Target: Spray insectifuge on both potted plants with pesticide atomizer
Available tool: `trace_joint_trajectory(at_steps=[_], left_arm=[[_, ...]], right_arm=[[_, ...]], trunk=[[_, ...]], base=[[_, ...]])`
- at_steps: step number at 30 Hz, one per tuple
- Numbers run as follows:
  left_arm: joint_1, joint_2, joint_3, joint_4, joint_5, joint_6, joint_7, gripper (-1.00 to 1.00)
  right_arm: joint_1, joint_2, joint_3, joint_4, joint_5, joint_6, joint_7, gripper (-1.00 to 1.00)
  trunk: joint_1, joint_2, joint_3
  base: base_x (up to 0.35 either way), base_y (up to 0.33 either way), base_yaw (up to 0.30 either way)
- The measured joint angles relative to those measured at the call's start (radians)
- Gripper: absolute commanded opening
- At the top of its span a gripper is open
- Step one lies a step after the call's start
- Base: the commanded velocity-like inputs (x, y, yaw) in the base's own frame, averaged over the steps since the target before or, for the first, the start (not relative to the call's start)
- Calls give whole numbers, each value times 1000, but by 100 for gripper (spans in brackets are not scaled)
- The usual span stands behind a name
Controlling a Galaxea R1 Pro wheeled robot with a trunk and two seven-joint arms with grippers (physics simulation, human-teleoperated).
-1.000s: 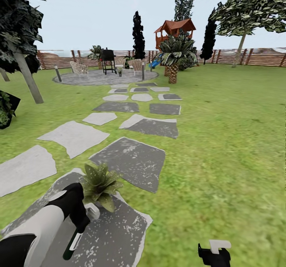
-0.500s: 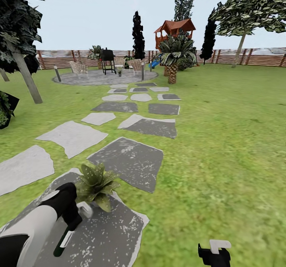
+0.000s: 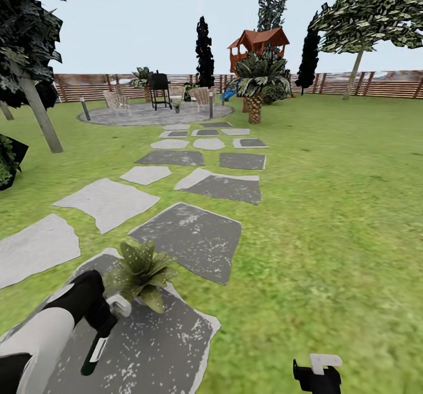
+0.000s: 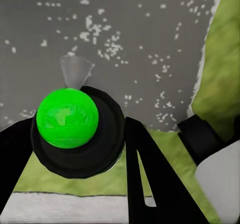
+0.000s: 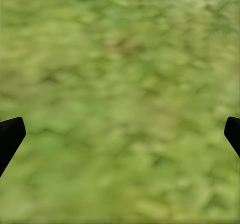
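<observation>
We find the pesticide atomizer (image 3: 94,352) low in the head view, a slim dark green bottle with a white label strip, hanging tilted from the left gripper (image 3: 104,322) over a dark grey stepping stone (image 3: 158,347). In the left wrist view the same bottle (image 4: 75,126) is seen end-on, a bright green round face set in a dark ring, with the gripper's black fingers (image 4: 150,179) pressed against it on either side, so we read the left gripper as clamped on the bottle.

Just beside that gripper, on the far part of the same stone, stands one potted plant (image 3: 141,273), a rosette of broad pointed green leaves; its pot is hidden by the leaves and the arm. A second small potted plant (image 3: 177,105) seems to sit far off on the round grey paved patio (image 3: 129,115), too small for us to be sure of its detail.

The right gripper (image 3: 317,373) shows at the lower edge of the head view over the lawn (image 3: 329,206). In the right wrist view its two dark fingertips (image 5: 10,136) sit at opposite edges with only grass (image 5: 120,103) between them, so we take it as spread apart and holding nothing.

Farther out, grey and white stepping stones lead to the patio, where a black grill (image 3: 159,88) and chairs (image 3: 116,99) stand. Behind runs a brown slatted fence (image 3: 376,84), with a red-roofed playhouse (image 3: 258,44) and a palm-like shrub (image 3: 258,83) near it.
</observation>
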Motion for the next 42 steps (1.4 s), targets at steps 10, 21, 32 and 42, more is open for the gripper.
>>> trace_joint_trajectory(at_steps=[10, 21, 32, 42], left_arm=[[39, -7, 3, 29, 76, -109, 140, -100], [60, 2, 6, 33, 220, -393, 150, -100], [65, -8, -3, 79, 233, -622, 150, -100], [65, -38, -24, 98, 224, -626, 144, -100]], right_arm=[[0, 0, 0, 0, 0, 0, 0, 100], [-1, -6, 6, -18, 4, 1, 13, 100], [-12, -10, 158, -429, 259, 13, 793, 100], [-36, 49, 199, -434, 471, 12, 937, 100]], trunk=[[1, 0, 0], [0, 0, 4], [0, 0, 4], [0, 0, 4]], base=[[-220, 0, -174], [-303, 0, -145], [-12, 0, -1], [0, 0, 0]])
